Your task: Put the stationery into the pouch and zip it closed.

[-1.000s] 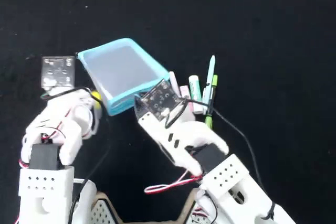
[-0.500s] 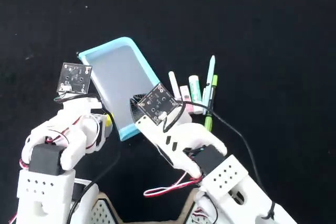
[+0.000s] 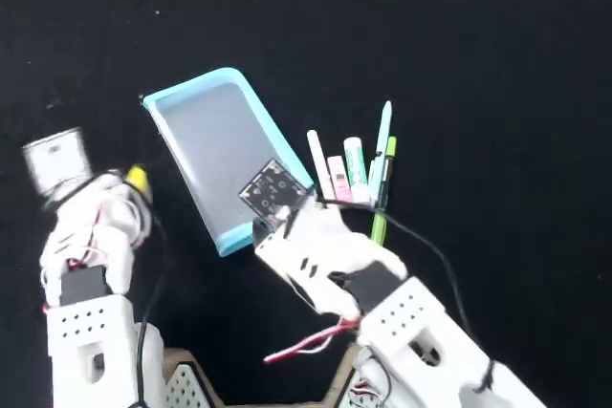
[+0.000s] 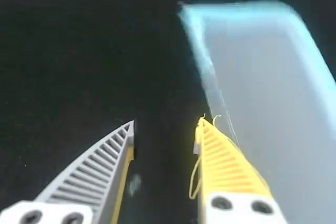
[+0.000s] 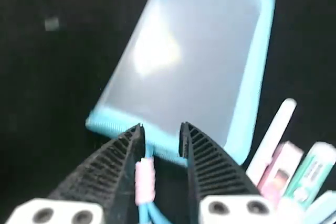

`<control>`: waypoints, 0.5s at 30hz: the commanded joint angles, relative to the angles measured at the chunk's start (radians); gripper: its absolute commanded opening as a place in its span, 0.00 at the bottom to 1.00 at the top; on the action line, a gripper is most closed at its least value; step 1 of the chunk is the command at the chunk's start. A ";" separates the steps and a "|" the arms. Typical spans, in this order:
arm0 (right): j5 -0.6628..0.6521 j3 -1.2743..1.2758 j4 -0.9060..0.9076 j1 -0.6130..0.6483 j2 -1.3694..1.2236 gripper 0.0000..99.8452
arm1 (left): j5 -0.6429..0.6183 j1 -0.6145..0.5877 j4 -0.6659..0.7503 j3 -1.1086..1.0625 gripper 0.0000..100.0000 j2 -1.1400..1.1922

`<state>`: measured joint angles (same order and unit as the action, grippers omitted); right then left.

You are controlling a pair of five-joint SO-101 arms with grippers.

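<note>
The light-blue pouch (image 3: 218,152) lies flat with its translucent face up, also seen in the left wrist view (image 4: 268,72) and the right wrist view (image 5: 194,56). My right gripper (image 3: 274,217) (image 5: 161,127) sits at the pouch's near short end, open, with the pink zip pull (image 5: 144,176) on its blue cord lying between the fingers. My left gripper (image 3: 134,181) (image 4: 165,124) is open beside the pouch's long left edge, holding nothing. Right of the pouch lie a white pen (image 3: 318,164), a pink eraser (image 3: 338,179), a green-white tube (image 3: 356,161), a teal pen (image 3: 383,136) and a green pen (image 3: 382,200).
Black cloth (image 3: 497,74) covers the whole table. The stationery lies in a tight fan close to my right arm (image 3: 382,293). Open cloth stretches behind the pouch and to the far right.
The pouch went from bunched up at its near end to drawn out flat towards the arms. My left gripper then drew back to the left, away from it. My right gripper slid back to the pouch's near end.
</note>
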<state>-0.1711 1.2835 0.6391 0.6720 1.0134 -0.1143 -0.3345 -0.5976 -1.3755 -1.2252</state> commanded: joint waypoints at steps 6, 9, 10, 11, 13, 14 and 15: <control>-0.005 -0.119 -0.055 0.051 -0.420 0.11 | -0.180 -0.127 0.267 -0.124 0.19 -0.006; -0.006 -0.170 0.018 0.046 -0.495 0.11 | -0.181 -0.117 0.269 -0.125 0.19 -0.006; -0.003 -0.182 0.032 0.046 -0.509 0.11 | -0.181 -0.117 0.269 -0.125 0.19 -0.006; -0.003 -0.191 0.038 0.048 -0.526 0.11 | -0.181 -0.117 0.269 -0.125 0.19 -0.006; -0.003 -0.197 0.025 0.051 -0.553 0.11 | -0.181 -0.117 0.269 -0.125 0.19 -0.006; -0.003 -0.199 0.011 0.046 -0.572 0.11 | -0.181 -0.117 0.269 -0.125 0.19 -0.006; -0.006 -0.200 -0.008 0.040 -0.591 0.11 | -0.181 -0.117 0.269 -0.125 0.19 -0.006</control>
<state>-0.1726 1.1423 0.6605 0.7119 0.4749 -0.2846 -0.4496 -0.3460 -1.5167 -1.2252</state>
